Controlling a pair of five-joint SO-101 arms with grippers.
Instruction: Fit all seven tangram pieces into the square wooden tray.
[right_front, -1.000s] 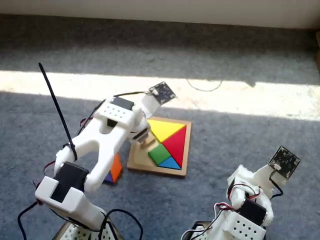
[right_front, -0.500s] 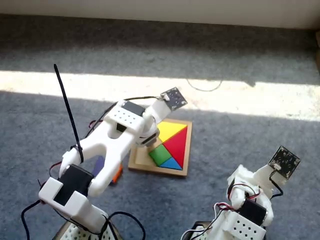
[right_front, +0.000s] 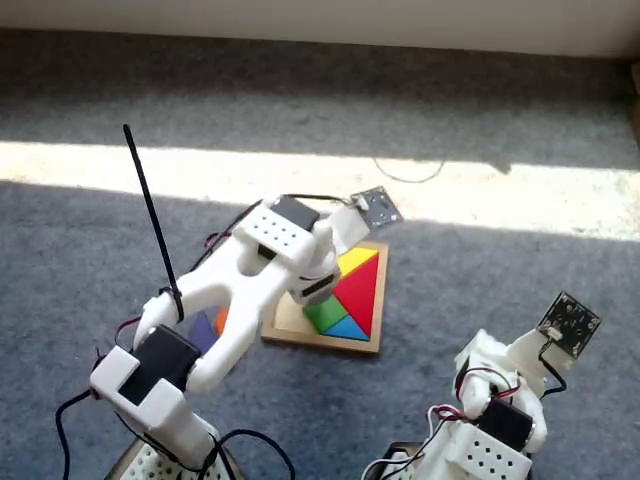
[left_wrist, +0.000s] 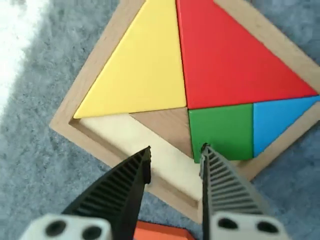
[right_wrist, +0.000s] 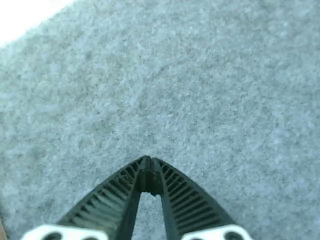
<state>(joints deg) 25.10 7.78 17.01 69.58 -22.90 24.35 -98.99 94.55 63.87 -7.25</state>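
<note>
Stragglers, an orange piece (right_front: 221, 318) and a purple piece (right_front: 203, 331), lie just left of the tray (right_front: 320, 342), which holds a yellow triangle (right_front: 357, 260), red triangle (right_front: 360, 290), green square (right_front: 322, 312) and blue triangle (right_front: 345, 327). Left claw (left_wrist: 175, 152), parted and empty, hovers over its bare left part, likely sizing the gap; right claw (right_wrist: 150, 162), clenched, sits near right.

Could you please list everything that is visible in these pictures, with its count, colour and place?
wooden tray: one, light wood, on the carpet
yellow triangle: one, yellow, in the tray
red triangle: one, red, in the tray, touching the yellow
green square: one, green, in the tray
blue triangle: one, blue, beside the green square
orange piece: one, orange, outside the tray
purple piece: one, purple, outside the tray
carpet: grey-blue
left gripper: black, open, over the tray
right gripper: black, shut, over the carpet
</note>
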